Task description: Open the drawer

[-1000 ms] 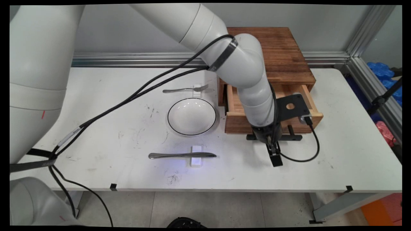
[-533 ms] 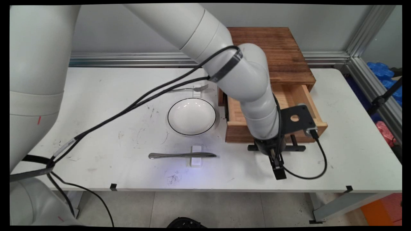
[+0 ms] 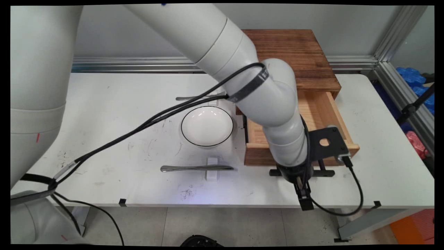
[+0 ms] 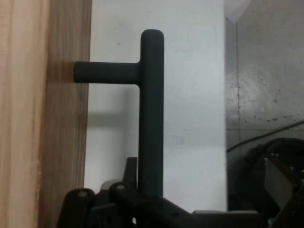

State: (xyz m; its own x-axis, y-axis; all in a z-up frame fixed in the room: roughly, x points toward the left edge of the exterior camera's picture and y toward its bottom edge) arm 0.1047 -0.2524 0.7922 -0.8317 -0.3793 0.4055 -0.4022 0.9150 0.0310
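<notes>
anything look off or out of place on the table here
Nothing is spilled or broken. The wooden drawer is pulled far out of its cabinet, with the tool on its black bar handle. The knife and fork lie on white rests either side of the plate. The tabletop is scuffed.

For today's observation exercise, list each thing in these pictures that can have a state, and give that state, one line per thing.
Black two-finger claw: open around the black bar handle.
Black bar handle: between the claw's open fingers.
Light wooden drawer: pulled well out of the dark wooden cabinet; visible part bare.
White round plate with black rim: upright, nothing on it.
Silver knife: lying across a small white rest.
Silver fork: lying flat, partly hidden by cables.
</notes>
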